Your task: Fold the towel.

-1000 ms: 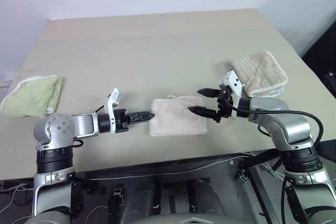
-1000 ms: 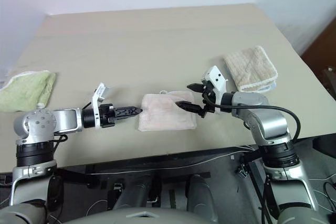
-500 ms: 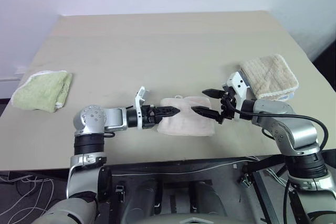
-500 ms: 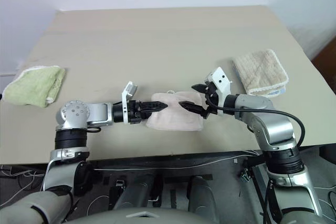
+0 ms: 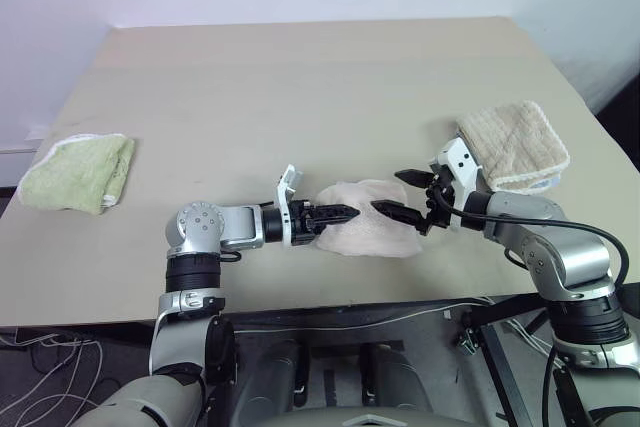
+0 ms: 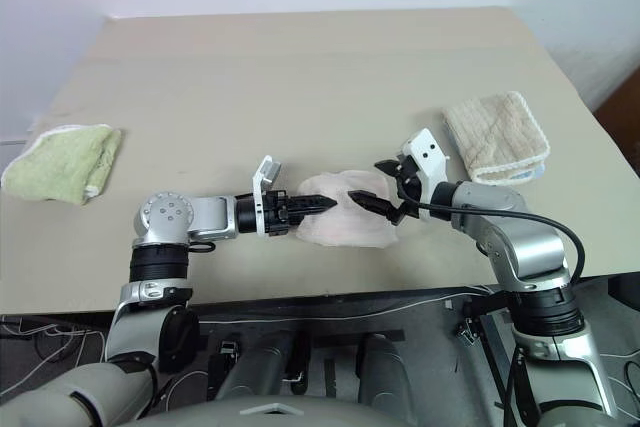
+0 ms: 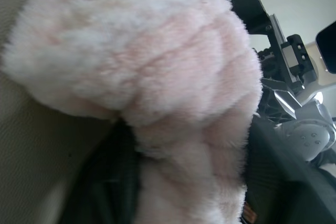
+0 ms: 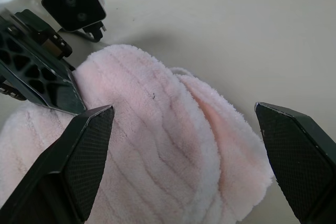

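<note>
The pale pink towel (image 5: 368, 230) lies bunched near the bench's (image 5: 300, 97) front edge. The left gripper (image 5: 335, 214) has its fingers pinched on the towel's left edge, probably to pick the towel up. The right gripper (image 5: 405, 197) hovers over the right side, fingers spread wide, ready to take hold.

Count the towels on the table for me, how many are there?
3. The pink towel lies at the near edge between the grippers, the green towel at the robot's far left, the beige towel at its right.
</note>
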Controlling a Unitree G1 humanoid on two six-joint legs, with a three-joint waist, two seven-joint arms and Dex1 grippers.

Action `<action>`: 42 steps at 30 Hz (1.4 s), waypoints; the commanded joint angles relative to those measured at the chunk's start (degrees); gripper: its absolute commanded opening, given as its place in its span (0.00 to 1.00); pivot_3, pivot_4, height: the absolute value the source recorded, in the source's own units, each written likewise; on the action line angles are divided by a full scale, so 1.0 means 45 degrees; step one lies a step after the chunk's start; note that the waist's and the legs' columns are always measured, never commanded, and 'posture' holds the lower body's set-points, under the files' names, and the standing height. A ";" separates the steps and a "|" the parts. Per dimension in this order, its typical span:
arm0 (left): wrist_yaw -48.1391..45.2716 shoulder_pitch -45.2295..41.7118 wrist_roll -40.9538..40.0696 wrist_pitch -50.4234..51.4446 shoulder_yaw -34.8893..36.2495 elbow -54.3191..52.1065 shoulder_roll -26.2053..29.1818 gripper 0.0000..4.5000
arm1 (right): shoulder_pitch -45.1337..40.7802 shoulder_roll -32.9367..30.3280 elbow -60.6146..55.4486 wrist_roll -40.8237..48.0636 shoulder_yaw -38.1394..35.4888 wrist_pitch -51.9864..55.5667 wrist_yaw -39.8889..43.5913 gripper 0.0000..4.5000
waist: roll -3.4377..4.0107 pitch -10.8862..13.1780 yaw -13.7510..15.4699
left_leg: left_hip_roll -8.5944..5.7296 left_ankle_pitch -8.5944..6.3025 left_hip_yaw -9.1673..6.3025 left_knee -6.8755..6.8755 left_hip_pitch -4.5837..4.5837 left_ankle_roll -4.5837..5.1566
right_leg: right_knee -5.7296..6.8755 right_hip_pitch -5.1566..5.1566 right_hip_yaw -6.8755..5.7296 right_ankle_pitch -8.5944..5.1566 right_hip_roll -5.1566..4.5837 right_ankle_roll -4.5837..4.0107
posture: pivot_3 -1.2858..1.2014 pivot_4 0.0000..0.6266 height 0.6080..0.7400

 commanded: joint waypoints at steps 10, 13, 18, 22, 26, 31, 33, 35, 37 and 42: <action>0.0393 0.0273 -0.0616 0.0042 0.0961 -0.1252 -0.0054 0.01 | -0.0428 0.0134 0.0300 -0.0331 -0.0131 -0.0640 -0.0100 1.00 | 0.0000 0.0000 -0.0024 | 0.0001 0.0000 0.0000 0.0002 0.0000 0.0000 | 0.0003 -0.0001 0.0002 0.0002 0.0005 0.0004 | 0.52 0.24 1.00; 0.0288 0.0247 -0.0946 0.0233 0.1482 -0.1729 0.0428 0.01 | -0.0568 0.0255 0.0433 -0.0301 -0.0185 -0.0709 -0.0110 1.00 | -0.0001 0.0001 -0.0037 | 0.0001 0.0001 0.0000 0.0002 0.0000 -0.0002 | 0.0007 -0.0003 0.0002 0.0002 0.0008 0.0003 | 0.52 0.24 1.00; -0.0001 0.0381 -0.1212 0.0686 0.1874 -0.2798 0.2390 0.01 | -0.0759 0.0379 0.0757 -0.0365 -0.0199 -0.0942 -0.0071 1.00 | 0.0000 0.0001 -0.0285 | 0.0007 0.0008 -0.0002 -0.0005 0.0003 -0.0012 | 0.0018 -0.0009 0.0007 0.0001 0.0018 0.0002 | 0.52 0.24 1.00; 0.0111 -0.0004 -0.1274 0.0993 0.2844 -0.2740 0.3882 0.01 | -0.0932 0.0579 0.1067 -0.0467 -0.0052 -0.1182 -0.0033 1.00 | -0.0001 0.0002 -0.0387 | 0.0007 0.0008 -0.0005 -0.0002 0.0004 -0.0013 | 0.0020 -0.0010 0.0007 0.0002 0.0022 0.0004 | 0.52 0.24 1.00; 0.0214 -0.0745 -0.1329 0.0947 0.3845 -0.2536 0.5124 0.01 | -0.1150 0.0804 0.1356 -0.0512 0.0079 -0.1378 0.0081 1.00 | -0.0004 0.0004 -0.0407 | 0.0007 0.0016 -0.0008 -0.0004 0.0006 -0.0027 | 0.0035 -0.0021 0.0008 0.0003 0.0028 0.0005 | 0.52 0.24 1.00; 0.0888 -0.2145 -0.0804 -0.0115 0.5022 -0.1524 0.6329 0.01 | -0.1634 0.1072 0.2102 -0.0724 0.0369 -0.1803 0.0290 1.00 | -0.0005 0.0004 -0.0391 | 0.0006 0.0019 -0.0008 -0.0002 0.0005 -0.0032 | 0.0037 -0.0021 0.0006 0.0004 0.0032 0.0008 | 0.52 0.24 1.00; 0.1250 -0.2522 -0.0518 -0.0766 0.5298 -0.1029 0.6705 0.01 | -0.1803 0.1183 0.2368 -0.0806 0.0459 -0.1963 0.0420 1.00 | -0.0005 0.0004 -0.0386 | 0.0006 0.0020 -0.0008 -0.0005 0.0005 -0.0034 | 0.0035 -0.0021 0.0006 0.0006 0.0036 0.0010 | 0.52 0.24 1.00; 0.1546 -0.2738 -0.0013 -0.1699 0.5442 -0.0501 0.7321 0.01 | -0.2007 0.1308 0.2625 -0.0905 0.0574 -0.2105 0.0544 1.00 | -0.0007 0.0005 -0.0411 | 0.0006 0.0026 -0.0008 -0.0007 0.0005 -0.0043 | 0.0037 -0.0024 0.0005 0.0008 0.0041 0.0013 | 0.52 0.24 1.00; 0.1861 -0.2850 0.0460 -0.2736 0.5702 0.0135 0.7917 0.01 | -0.2174 0.1378 0.2887 -0.0988 0.0679 -0.2271 0.0675 1.00 | -0.0009 0.0007 -0.0480 | 0.0006 0.0040 -0.0008 -0.0012 0.0005 -0.0068 | 0.0040 -0.0029 0.0005 0.0008 0.0045 0.0014 | 0.52 0.24 1.00; 0.1949 -0.2555 0.1328 -0.5163 0.6195 0.1704 0.9313 0.01 | -0.2530 0.1394 0.3405 -0.1258 0.0997 -0.2607 0.1110 1.00 | -0.0015 0.0010 -0.0690 | 0.0007 0.0056 -0.0008 -0.0025 0.0006 -0.0095 | 0.0045 -0.0037 0.0007 0.0011 0.0046 0.0019 | 0.52 0.24 1.00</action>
